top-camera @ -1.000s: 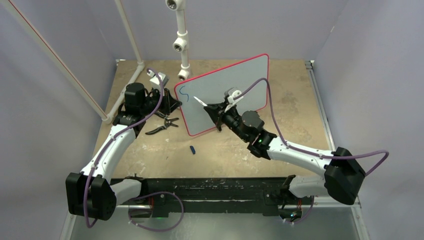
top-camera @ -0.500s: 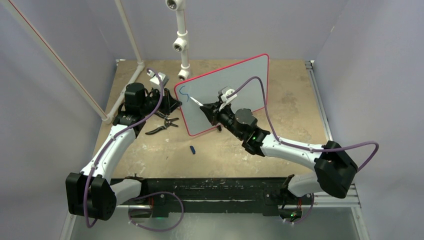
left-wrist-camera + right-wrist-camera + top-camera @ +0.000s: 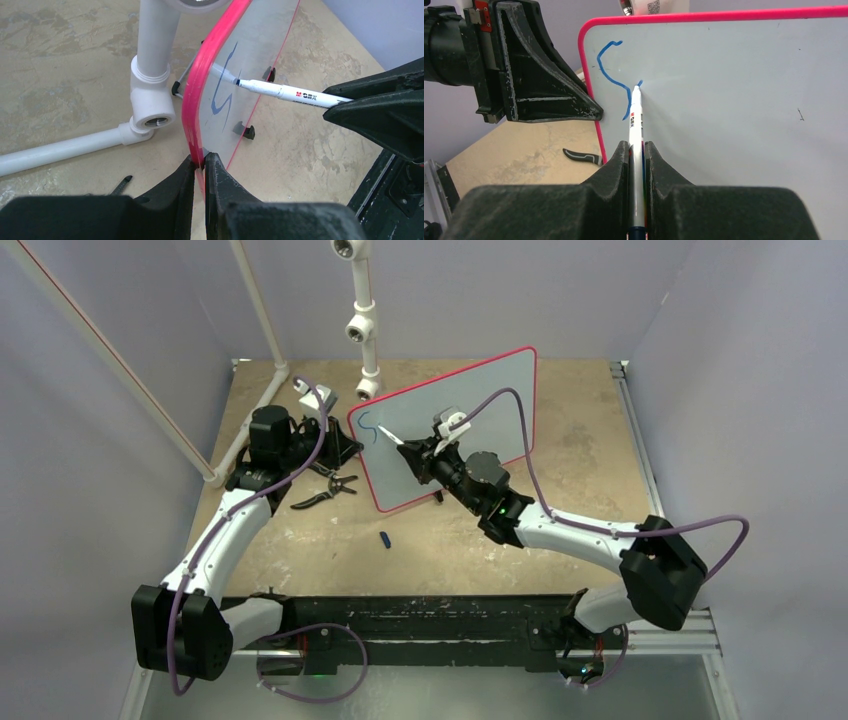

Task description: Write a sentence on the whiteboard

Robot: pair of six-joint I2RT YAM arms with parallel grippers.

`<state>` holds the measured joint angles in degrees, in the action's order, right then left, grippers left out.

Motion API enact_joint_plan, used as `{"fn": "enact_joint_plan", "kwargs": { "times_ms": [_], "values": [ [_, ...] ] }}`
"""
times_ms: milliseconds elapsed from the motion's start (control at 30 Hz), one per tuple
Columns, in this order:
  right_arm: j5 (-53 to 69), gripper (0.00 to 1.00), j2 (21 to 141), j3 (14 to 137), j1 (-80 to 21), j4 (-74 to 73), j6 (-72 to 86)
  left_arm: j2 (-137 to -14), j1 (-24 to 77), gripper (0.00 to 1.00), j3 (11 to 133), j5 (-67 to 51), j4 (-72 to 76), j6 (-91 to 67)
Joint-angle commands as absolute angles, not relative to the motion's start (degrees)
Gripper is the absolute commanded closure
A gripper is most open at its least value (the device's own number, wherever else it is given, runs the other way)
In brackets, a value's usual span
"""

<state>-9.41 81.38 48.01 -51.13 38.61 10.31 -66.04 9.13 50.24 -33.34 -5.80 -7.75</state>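
Observation:
The whiteboard (image 3: pixel 470 405), pale with a thin red frame, stands tilted near the table's middle. My left gripper (image 3: pixel 345 448) is shut on its left red edge (image 3: pixel 192 115). My right gripper (image 3: pixel 418 455) is shut on a white marker (image 3: pixel 392 435), whose tip touches the board just right of a blue "S" (image 3: pixel 369 427). In the right wrist view the marker (image 3: pixel 636 125) runs up between my fingers to a short fresh blue stroke (image 3: pixel 639 82) beside the S (image 3: pixel 611 75). Only this first letter of the sentence shows. In the left wrist view the marker (image 3: pixel 285 92) meets the board.
Black-handled pliers (image 3: pixel 325 492) lie left of the board. A small blue marker cap (image 3: pixel 385 538) lies on the table in front. White pipe fittings (image 3: pixel 362 325) stand behind the board, with a pipe (image 3: pixel 150 75) close to its left edge.
My right gripper has moved left and up with the marker, bringing its tip to the board beside the S. The left arm and the board have not moved.

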Motion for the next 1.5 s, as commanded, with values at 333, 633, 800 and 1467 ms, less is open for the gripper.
{"fn": "enact_joint_plan", "kwargs": {
  "times_ms": [333, 633, 800, 1467],
  "values": [
    [-12.61, 1.00, 81.41, 44.72, -50.91, 40.48, 12.53, -66.09, 9.05, 1.00, 50.36, -32.64, -4.66, -6.69],
    [-12.26, 1.00, 80.98, 44.37, -50.99, 41.75, 12.51, -66.09, 9.05, 1.00, 50.36, -32.64, -4.70, -6.68],
    [-12.91, 1.00, 80.14, 44.84, -50.98, 44.50, 11.97, -66.10, 9.05, 1.00, 50.38, -32.61, -4.66, -6.70],
    [-17.04, 1.00, 81.06, 46.48, -50.98, 45.14, 9.74, -66.10, 9.05, 1.00, 50.41, -32.84, -4.66, -6.68]
  ]
}}
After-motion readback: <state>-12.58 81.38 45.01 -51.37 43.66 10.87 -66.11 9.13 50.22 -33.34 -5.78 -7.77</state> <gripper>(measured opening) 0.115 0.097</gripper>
